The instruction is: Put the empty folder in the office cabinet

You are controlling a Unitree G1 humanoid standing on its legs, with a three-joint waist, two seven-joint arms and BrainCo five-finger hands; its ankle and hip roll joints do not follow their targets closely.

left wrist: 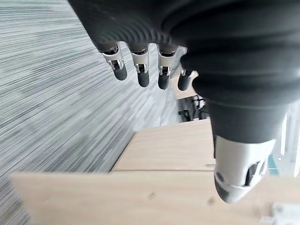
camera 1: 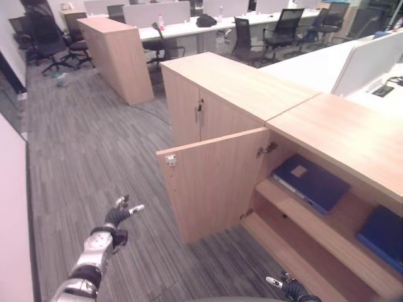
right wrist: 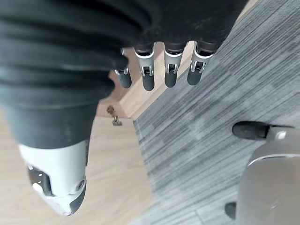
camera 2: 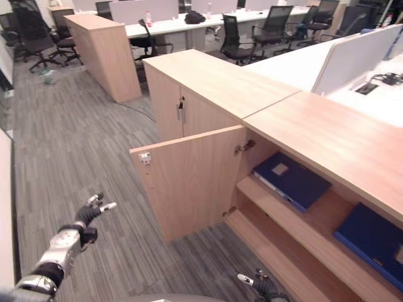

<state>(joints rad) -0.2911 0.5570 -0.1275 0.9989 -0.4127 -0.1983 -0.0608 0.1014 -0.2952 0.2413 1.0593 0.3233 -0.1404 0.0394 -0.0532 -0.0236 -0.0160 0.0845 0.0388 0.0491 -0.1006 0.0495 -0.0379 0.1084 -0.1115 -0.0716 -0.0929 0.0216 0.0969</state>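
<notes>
The wooden office cabinet (camera 1: 343, 133) stands at the right with its door (camera 1: 211, 189) swung out toward me. A dark blue folder (camera 1: 312, 182) lies flat on its upper shelf (camera 1: 302, 217), and a second blue folder (camera 1: 384, 234) lies further right. My left hand (camera 1: 116, 217) hangs over the carpet left of the door, open and holding nothing; its fingers (left wrist: 140, 70) are straight in the left wrist view. Low in front of the cabinet, my right hand (camera 1: 291, 288) is also open and empty, its fingers (right wrist: 171, 70) straight.
A closed cabinet (camera 1: 189, 107) with a key in its lock adjoins the open one. Another tall cabinet (camera 1: 116, 56) stands further back on the grey carpet (camera 1: 88, 151). Office chairs (camera 1: 249, 41) and desks line the back; white partitions (camera 1: 368, 63) rise at the right.
</notes>
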